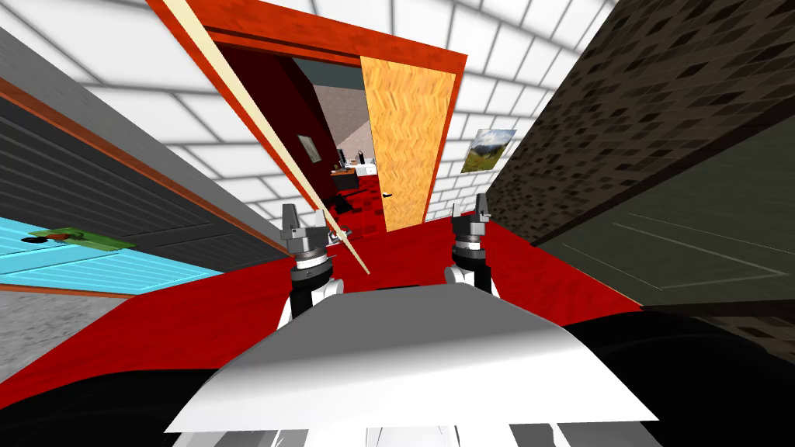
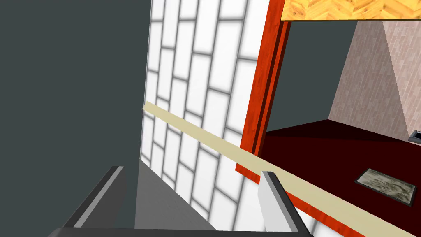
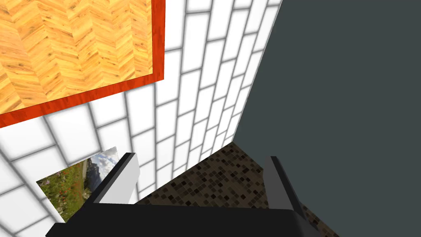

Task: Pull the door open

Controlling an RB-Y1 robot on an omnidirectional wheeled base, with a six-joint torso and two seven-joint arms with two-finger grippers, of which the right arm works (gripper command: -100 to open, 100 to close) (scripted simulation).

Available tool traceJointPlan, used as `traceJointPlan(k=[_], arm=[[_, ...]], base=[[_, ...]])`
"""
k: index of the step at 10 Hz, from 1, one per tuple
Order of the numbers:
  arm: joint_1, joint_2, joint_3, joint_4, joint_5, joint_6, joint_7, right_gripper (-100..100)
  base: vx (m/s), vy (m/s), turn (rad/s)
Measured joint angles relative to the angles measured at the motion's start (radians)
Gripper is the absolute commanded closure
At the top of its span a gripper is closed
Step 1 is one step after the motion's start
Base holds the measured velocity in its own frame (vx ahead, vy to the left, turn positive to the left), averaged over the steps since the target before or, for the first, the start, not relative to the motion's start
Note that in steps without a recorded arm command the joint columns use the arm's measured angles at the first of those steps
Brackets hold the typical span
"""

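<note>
The door (image 1: 407,140) is an orange herringbone wood panel in a red frame (image 1: 341,48), straight ahead across the red floor. It covers the right part of the doorway, and a small handle (image 1: 386,194) sits on its left edge. The left part stands open onto a room beyond. A thin cream strip (image 1: 272,132) slants across the opening down to my left gripper (image 1: 304,217), which is open and holds nothing. In the left wrist view the strip (image 2: 213,142) passes just beyond that gripper (image 2: 192,173). My right gripper (image 1: 468,208) is open too, short of the door (image 3: 74,45).
White brick wall surrounds the frame, with a landscape picture (image 1: 487,149) right of the door. A dark mosaic wall (image 1: 660,116) closes the right side, a grey wall with a blue panel (image 1: 78,256) the left. Through the opening stands dark furniture (image 1: 345,177).
</note>
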Motion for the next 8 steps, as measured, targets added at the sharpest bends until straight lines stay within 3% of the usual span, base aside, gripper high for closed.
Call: traceJointPlan(k=[4,8], arm=[[-0.032,-0.017,0.007,0.072,-0.003,-0.009,0.007,-100],[-0.061,-0.036,0.016,0.168,-0.008,-0.034,0.013,-100]], base=[[0.182,-0.016,0.052],[0.128,0.001,0.042]])
